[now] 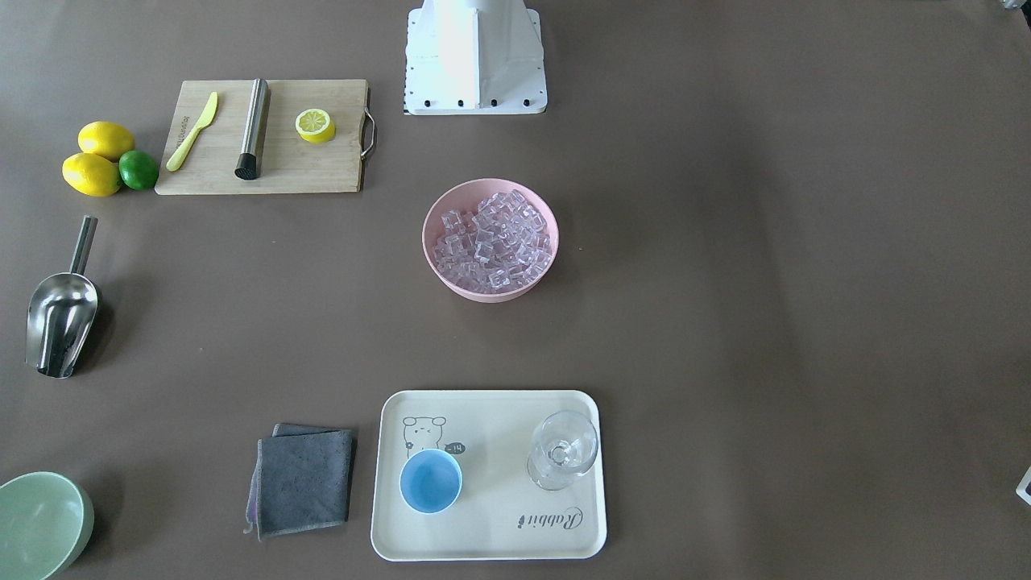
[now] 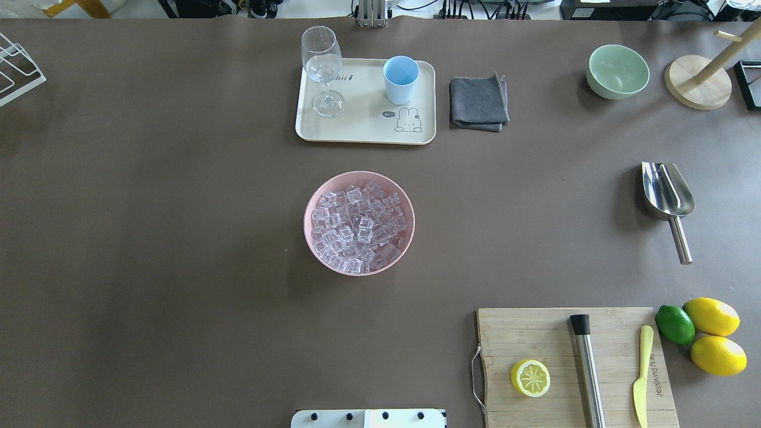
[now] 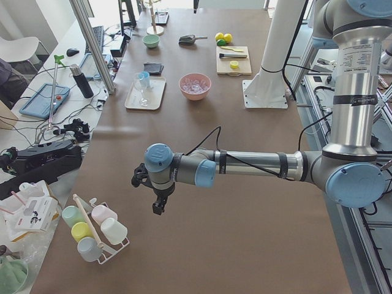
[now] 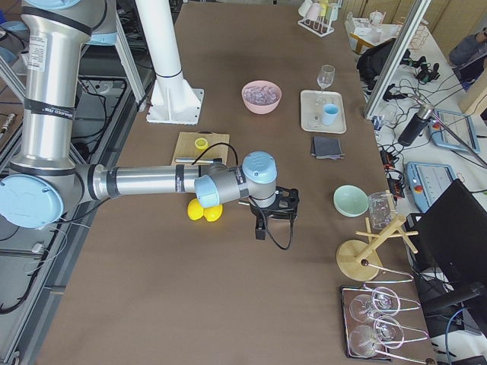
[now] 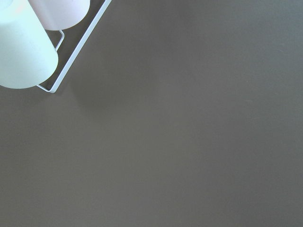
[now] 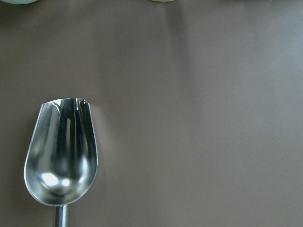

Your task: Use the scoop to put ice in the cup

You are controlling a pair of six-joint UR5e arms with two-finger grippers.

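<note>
1. Fingers: the left gripper (image 3: 159,206) and right gripper (image 4: 259,230) show only in the side views, so I can't tell how wide either stands. The left hangs over the table (image 2: 178,238) near a wire cup rack (image 5: 79,49). The right hangs above the scoop (image 2: 668,191).
2. Scoop: one, lying on the table on the robot's right, trough up, handle toward the robot, well apart from the ice.
3. Ice (image 2: 358,223): too many cubes to count, heaped in one pink bowl (image 2: 307,219) mid-table.
4. Cups (image 2: 400,79): several in the wire rack, and one upright on the one cream tray (image 2: 357,128), sharing it with one stemmed glass (image 2: 323,68).
5. Other counts: one grey cloth (image 2: 477,102), one green bowl (image 2: 617,72), two lemons (image 2: 711,316), one lime (image 2: 675,324). One board (image 2: 523,333) carries one lemon half (image 2: 530,377), one steel rod (image 2: 588,374) and one yellow knife (image 2: 642,380).
6. Writing: the tray reads "Rabbit", next to a rabbit drawing. Its speech bubble and the print on the board are too small to read.
</note>
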